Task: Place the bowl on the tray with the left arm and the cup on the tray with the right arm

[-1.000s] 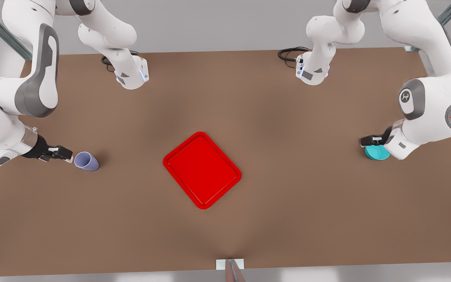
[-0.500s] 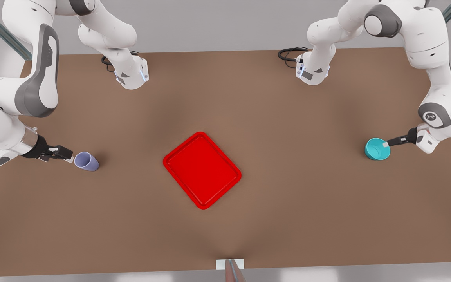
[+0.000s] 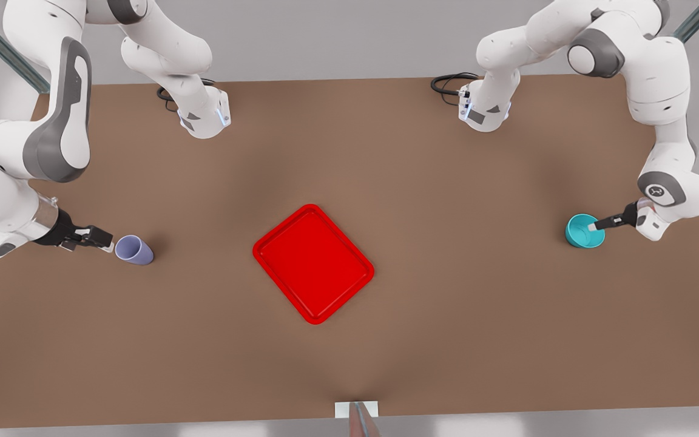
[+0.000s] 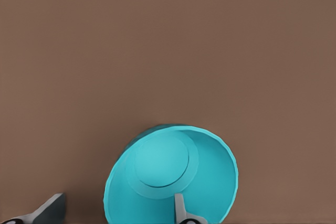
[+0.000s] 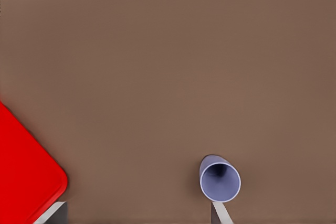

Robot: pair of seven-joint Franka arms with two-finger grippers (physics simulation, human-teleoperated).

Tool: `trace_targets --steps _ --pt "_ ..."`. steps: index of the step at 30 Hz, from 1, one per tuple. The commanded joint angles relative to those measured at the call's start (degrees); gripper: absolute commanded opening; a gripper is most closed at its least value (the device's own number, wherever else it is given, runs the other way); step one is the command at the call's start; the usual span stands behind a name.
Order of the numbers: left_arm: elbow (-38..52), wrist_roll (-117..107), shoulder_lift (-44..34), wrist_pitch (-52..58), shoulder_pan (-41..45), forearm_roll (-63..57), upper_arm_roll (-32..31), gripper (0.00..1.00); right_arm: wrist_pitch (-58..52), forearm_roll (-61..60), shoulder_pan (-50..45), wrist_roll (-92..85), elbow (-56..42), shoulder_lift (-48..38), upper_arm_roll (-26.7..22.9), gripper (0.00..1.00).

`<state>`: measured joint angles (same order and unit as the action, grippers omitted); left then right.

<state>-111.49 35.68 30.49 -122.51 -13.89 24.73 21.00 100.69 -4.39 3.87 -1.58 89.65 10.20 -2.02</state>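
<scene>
Front view: the red tray (image 3: 313, 263) lies mid-bench; the bowl (image 3: 584, 231) sits well to its right, the left hand (image 3: 596, 225) at its rim, and the cup (image 3: 134, 249) well to its left, the right hand (image 3: 105, 244) just beside it.

Left wrist view: the hand is spread wide — one finger (image 4: 181, 209) inside the bowl (image 4: 173, 177), one outside.

Right wrist view: the fingers (image 5: 222, 214) stand wide apart, the cup (image 5: 220, 179) near one.

Grasping is in hand; next comes closing — then lifting toward the tray.

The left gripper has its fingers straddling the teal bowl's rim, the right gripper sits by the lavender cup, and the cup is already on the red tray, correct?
Not quite. The small lavender cup stands on the brown table, apart from the flat red tray, as the front view shows. The rest holds: the left gripper straddles the round teal bowl rim, and the right gripper is beside the cup.
</scene>
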Motion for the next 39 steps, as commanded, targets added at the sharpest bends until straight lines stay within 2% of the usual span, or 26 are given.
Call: trace_targets --steps 1,6,7,9,10,12,18,21,34,36,37,39 --pt "-0.05 0.0 0.18 -0.01 0.0 0.67 0.0 1.0 0.03 0.0 0.0 0.0 0.0 0.0 0.0 1.0" --pt "-0.05 1.15 1.42 -0.01 -0.09 2.78 0.0 1.0 -0.06 0.0 0.0 -0.09 0.09 0.0 0.0 1.0" --pt "-0.05 1.15 1.42 -0.01 -0.09 3.31 0.0 0.91 -0.06 0.0 0.0 -0.09 0.09 -0.09 0.0 1.0" --pt "-0.05 1.15 1.5 -0.1 -0.09 3.31 0.0 0.6 -0.06 0.0 0.09 -0.09 0.09 0.0 0.0 1.0" --pt "-0.05 1.15 1.5 -0.18 -0.09 3.31 0.0 0.54 -0.06 0.0 0.09 -0.09 0.09 -0.09 0.0 1.0" --pt "-0.14 1.23 1.5 -2.21 -0.09 3.05 -0.09 0.53 0.03 0.0 0.09 -0.09 0.09 0.0 0.0 1.0" --pt "-0.4 1.15 1.86 -2.29 -0.09 3.14 -0.17 0.27 0.03 0.0 0.0 -0.09 0.0 0.0 0.0 1.0" --pt "-0.31 0.88 1.94 -2.12 -0.09 3.14 -0.26 0.21 0.03 0.0 0.0 -0.09 0.0 0.0 0.0 1.0" --pt "-0.13 0.35 0.01 -1.24 0.97 3.4 -0.44 0.21 0.03 0.0 0.09 -0.09 0.09 0.0 0.0 1.0" --pt "-0.22 -2.44 -3.5 0.78 5.61 4.19 -0.35 0.21 -0.05 0.0 0.09 -0.17 0.09 0.0 0.0 1.0" --pt "0.04 -8.94 -6.66 1.05 11.84 3.67 -0.26 0.21 0.03 0.0 0.09 -0.09 0.09 0.0 0.0 1.0" --pt "3.2 -15.46 -6.85 1.75 18.19 3.58 -0.7 0.21 0.03 0.0 0.09 -0.09 0.09 0.0 0.0 1.0"
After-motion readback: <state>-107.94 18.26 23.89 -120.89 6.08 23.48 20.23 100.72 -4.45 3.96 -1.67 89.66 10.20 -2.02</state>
